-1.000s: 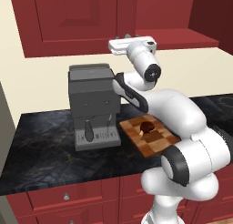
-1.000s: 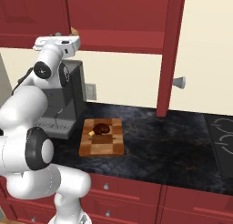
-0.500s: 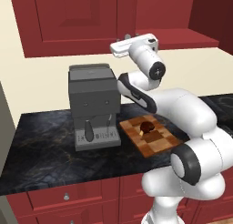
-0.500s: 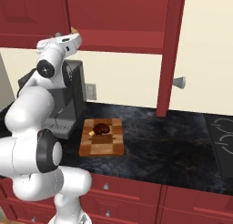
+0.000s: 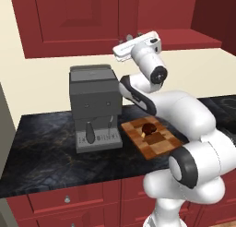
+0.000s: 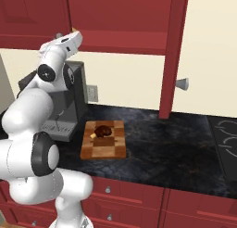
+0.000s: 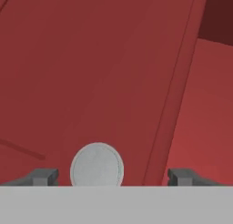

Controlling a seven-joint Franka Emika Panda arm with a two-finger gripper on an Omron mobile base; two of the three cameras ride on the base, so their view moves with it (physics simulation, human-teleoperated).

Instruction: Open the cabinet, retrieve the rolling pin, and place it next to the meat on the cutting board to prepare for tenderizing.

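Observation:
The dark-red cabinet (image 5: pixel 83 18) hangs over the counter, and its left door (image 7: pixel 91 59) faces the hand camera. That door's round silver knob (image 7: pixel 97 166) sits between my two fingertips (image 7: pixel 43 176), nearer the left one. My gripper (image 5: pixel 130 37) is open at the cabinet's bottom edge (image 6: pixel 115 41), above the coffee machine. The right door (image 6: pixel 173 51) stands swung out, edge-on, with its knob (image 6: pixel 183 84) pointing right. The checkered cutting board (image 5: pixel 154 140) lies on the counter with the dark brown meat (image 5: pixel 148 128) on it. The same meat (image 6: pixel 102 129) rests on the cutting board (image 6: pixel 103 146). The rolling pin is hidden.
A grey coffee machine (image 5: pixel 94 106) stands just left of the board, under my hand. The dark marble counter (image 6: pixel 176 143) runs right to a stovetop (image 6: pixel 227 139). Red drawers with silver knobs (image 5: pixel 67 199) line the front below the counter.
My hand has tilted at about the same height by the left door's knob, with the forearm shifting slightly right. The board and the meat have stayed put.

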